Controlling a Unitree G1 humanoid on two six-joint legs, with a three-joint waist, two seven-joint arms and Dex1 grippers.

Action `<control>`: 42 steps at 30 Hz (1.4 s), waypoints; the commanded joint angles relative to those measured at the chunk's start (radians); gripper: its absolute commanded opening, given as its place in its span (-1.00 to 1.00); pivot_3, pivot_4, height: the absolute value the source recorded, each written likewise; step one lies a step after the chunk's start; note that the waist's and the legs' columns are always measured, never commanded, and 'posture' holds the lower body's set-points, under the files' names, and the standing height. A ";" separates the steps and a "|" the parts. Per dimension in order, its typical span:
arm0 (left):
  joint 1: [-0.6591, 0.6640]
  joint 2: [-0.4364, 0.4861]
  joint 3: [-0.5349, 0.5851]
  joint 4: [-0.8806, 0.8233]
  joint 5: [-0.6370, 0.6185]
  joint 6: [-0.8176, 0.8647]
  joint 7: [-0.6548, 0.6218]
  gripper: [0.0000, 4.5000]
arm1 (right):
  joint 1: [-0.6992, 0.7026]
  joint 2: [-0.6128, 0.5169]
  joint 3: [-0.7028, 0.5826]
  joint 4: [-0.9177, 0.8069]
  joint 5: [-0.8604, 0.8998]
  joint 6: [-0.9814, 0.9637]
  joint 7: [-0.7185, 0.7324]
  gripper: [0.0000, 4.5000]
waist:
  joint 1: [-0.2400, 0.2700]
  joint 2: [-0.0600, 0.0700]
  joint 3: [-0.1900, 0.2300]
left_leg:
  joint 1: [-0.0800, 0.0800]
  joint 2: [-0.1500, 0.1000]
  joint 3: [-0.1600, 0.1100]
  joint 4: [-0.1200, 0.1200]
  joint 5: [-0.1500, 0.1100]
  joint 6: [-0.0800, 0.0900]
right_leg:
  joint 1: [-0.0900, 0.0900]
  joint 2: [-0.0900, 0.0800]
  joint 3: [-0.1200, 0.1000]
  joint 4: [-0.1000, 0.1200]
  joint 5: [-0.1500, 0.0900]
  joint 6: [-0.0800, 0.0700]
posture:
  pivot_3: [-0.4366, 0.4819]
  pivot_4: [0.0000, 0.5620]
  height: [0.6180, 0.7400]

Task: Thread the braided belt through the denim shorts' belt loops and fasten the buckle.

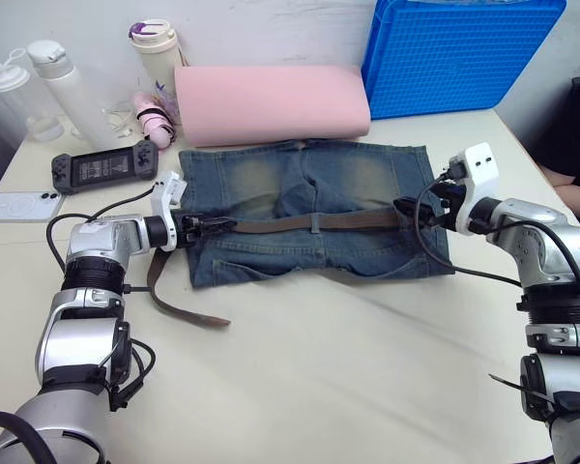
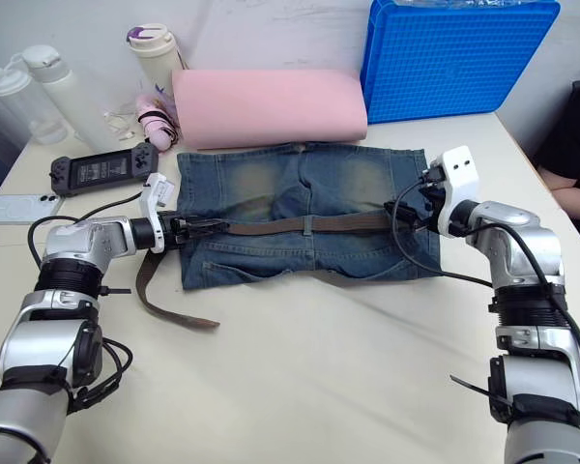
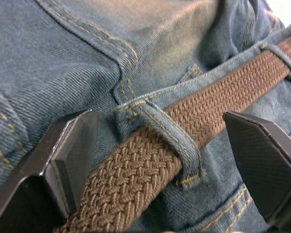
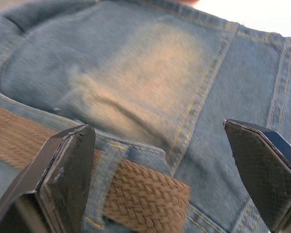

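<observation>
Closest to us, the free tail of the braided belt (image 1: 179, 300) hangs off the shorts' left edge and curls across the bare table (image 1: 348, 367) toward the robot. Follow it up and it runs straight across the denim shorts (image 1: 309, 208), its long axis lying left to right along the waistband, passing under the belt loops (image 3: 172, 138).

The left gripper (image 1: 205, 225) sits at the left end of the waistband, fingers (image 3: 70, 160) spread wide on either side of the strap. The wrist view shows the brown weave sliding under one denim loop between them, nothing pinched.

Over on the right, the right gripper (image 1: 414, 208) hovers at the shorts' right edge, its jaws equally wide apart. The belt lies between them on the denim, folding around the side of the waistband just past a loop, ungripped. Whether the buckle is there, I can't tell.

The shorts lie flat in the middle of the table. Beyond them sits a pink foam roll (image 1: 271, 101), with a blue crate (image 1: 454, 53) to its right, and bottles (image 1: 68, 87), a handheld game console (image 1: 103, 166) and a phone (image 1: 19, 205) off to the left.
</observation>
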 commanded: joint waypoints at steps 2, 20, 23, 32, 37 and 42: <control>0.043 0.014 -0.050 -0.030 0.052 -0.048 -0.022 0.88 | -0.006 0.000 0.028 0.040 -0.020 -0.017 0.054 1.00 | -0.001 0.000 0.000 | 0.000 0.000 0.000 0.000 0.000 0.000 | 0.000 0.000 0.000 0.000 0.000 0.000 | -0.05 -0.47 1.00; 0.199 0.078 -0.005 -0.371 -0.019 -0.232 -0.211 -0.92 | 0.248 -0.128 0.028 -0.360 -0.035 -0.267 0.288 -0.94 | 0.002 0.000 0.000 | -0.001 0.001 0.000 -0.001 0.000 0.000 | 0.000 0.000 0.000 -0.001 0.000 0.000 | -0.05 -0.47 1.00; 0.259 0.115 0.002 -0.445 -0.029 -0.351 -0.282 -0.92 | 0.406 -0.166 -0.015 -0.456 -0.116 -0.585 0.285 -0.94 | 0.002 0.000 0.000 | 0.000 0.001 0.000 -0.001 0.000 0.000 | 0.000 0.001 0.000 -0.002 0.000 0.000 | -0.05 -0.47 1.00; 0.524 0.204 -0.012 -0.616 0.074 -1.162 -0.455 -0.92 | 0.983 -0.104 -0.229 -0.343 -0.411 -1.723 0.095 -0.94 | 0.011 -0.001 0.000 | 0.002 0.002 0.003 -0.002 -0.001 0.000 | 0.003 0.000 0.000 -0.006 0.000 0.000 | -0.05 -0.47 1.00; 0.620 0.213 -0.028 -0.649 0.033 -1.310 -0.478 -0.33 | 1.141 -0.083 -0.229 -0.214 -0.506 -1.943 0.030 -0.94 | 0.014 -0.001 0.000 | 0.005 0.003 0.007 -0.002 -0.001 0.000 | 0.006 0.001 0.002 -0.011 0.000 0.000 | -0.05 -0.47 1.00; 0.770 0.325 -0.042 -0.829 -0.171 -0.845 -0.518 0.52 | 1.189 -0.120 -0.233 -0.152 -0.488 -1.995 -0.009 -0.05 | 0.007 -0.002 -0.001 | 0.021 0.006 0.012 -0.009 -0.004 0.001 | 0.019 0.003 0.005 -0.014 0.000 -0.001 | -0.05 -0.47 1.00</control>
